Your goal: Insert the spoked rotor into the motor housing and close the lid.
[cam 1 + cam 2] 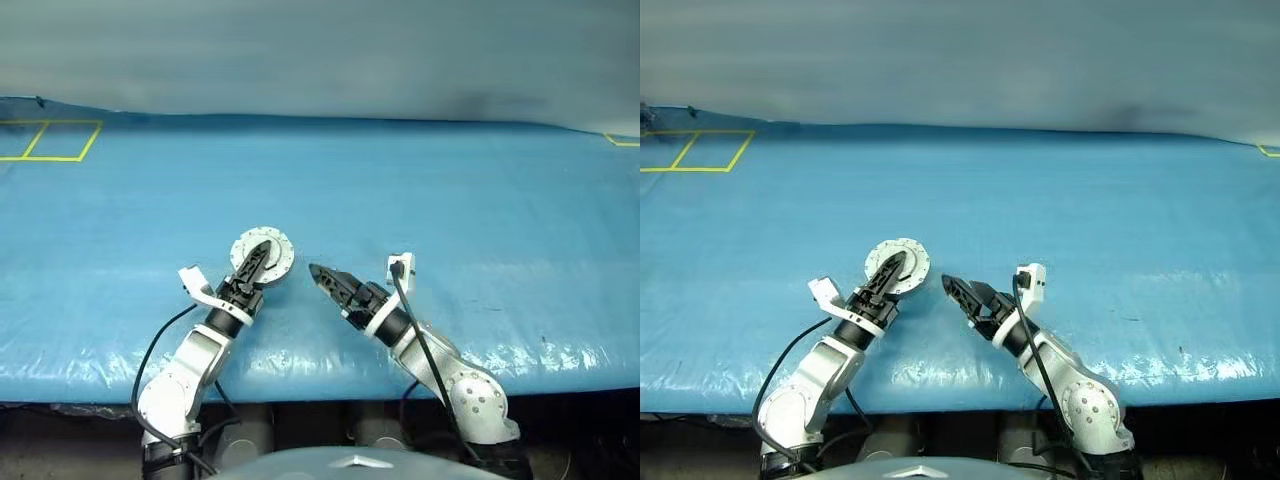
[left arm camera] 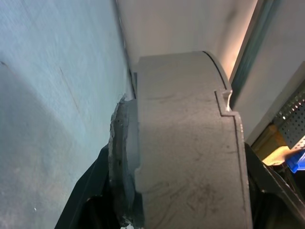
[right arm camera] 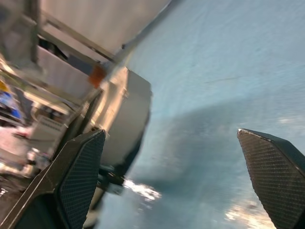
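Left eye view, item one: motor housing (image 1: 262, 254), a short round grey metal puck, held just above the blue counter (image 1: 480, 200), near its front edge. I see my left gripper (image 1: 258, 258) clamped across it, one black finger lying over the pale toothed face that I take for the lid (image 1: 277, 247). Left wrist view shows scuffed solid metal between the jaws: I judge it rigid, heavy for its size, smooth enough to slip; best held across the flat faces or by the rim, never by the lid's thin edge. Item two: right gripper (image 1: 322, 277), jaws spread wide and empty, just beside the housing. Rotor: I cannot tell whether it is inside.
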`<action>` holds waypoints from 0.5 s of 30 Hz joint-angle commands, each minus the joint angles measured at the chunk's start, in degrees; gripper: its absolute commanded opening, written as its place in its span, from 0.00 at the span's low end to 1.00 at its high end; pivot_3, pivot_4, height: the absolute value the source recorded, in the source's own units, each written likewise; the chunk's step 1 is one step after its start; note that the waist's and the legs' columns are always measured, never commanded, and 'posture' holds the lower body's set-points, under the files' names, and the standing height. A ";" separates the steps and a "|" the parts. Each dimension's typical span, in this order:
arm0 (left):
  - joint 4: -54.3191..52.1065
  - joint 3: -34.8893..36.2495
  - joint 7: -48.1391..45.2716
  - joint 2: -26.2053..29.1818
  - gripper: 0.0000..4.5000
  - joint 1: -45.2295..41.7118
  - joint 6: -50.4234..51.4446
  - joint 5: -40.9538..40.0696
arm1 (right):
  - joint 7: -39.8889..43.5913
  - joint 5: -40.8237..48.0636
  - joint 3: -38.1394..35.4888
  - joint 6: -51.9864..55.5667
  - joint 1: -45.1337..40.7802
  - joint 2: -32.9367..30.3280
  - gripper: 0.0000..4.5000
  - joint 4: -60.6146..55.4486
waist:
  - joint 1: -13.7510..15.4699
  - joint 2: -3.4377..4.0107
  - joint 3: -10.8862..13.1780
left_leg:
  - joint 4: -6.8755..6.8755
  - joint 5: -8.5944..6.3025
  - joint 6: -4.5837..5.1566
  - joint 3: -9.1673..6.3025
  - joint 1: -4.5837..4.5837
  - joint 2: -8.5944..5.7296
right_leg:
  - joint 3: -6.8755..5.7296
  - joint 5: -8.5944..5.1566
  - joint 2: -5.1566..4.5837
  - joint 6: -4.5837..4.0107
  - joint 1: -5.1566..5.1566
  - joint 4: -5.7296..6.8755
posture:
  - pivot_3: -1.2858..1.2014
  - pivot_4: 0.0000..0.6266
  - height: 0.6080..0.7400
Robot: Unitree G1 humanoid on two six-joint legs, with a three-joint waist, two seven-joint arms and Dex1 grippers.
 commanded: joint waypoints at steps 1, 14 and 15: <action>2.41 2.23 0.54 1.59 0.56 -6.32 -2.60 1.21 | 6.16 -12.21 3.90 -9.11 1.88 -2.06 1.00 -2.83 | 0.10 0.00 0.00 | 0.00 0.00 0.00 0.00 0.01 0.02 | 0.00 0.00 0.02 0.00 0.01 0.01 | 0.52 0.24 1.00; 41.05 10.41 -3.94 11.37 0.55 -37.01 -14.36 19.33 | 9.09 -42.76 8.51 -34.50 7.46 -4.90 1.00 6.20 | 0.46 -0.49 0.19 | 0.08 0.04 -0.03 0.00 0.04 -0.03 | 0.05 0.15 0.08 0.20 0.11 -0.03 | 0.52 0.24 1.00; 44.75 11.05 -4.87 11.86 0.55 -39.53 -15.22 20.52 | 8.47 -44.43 8.32 -36.03 7.61 -4.64 1.00 7.19 | 0.50 -0.60 0.25 | 0.10 0.04 -0.03 0.01 0.03 -0.04 | 0.05 0.16 0.08 0.22 0.12 -0.04 | 0.52 0.24 1.00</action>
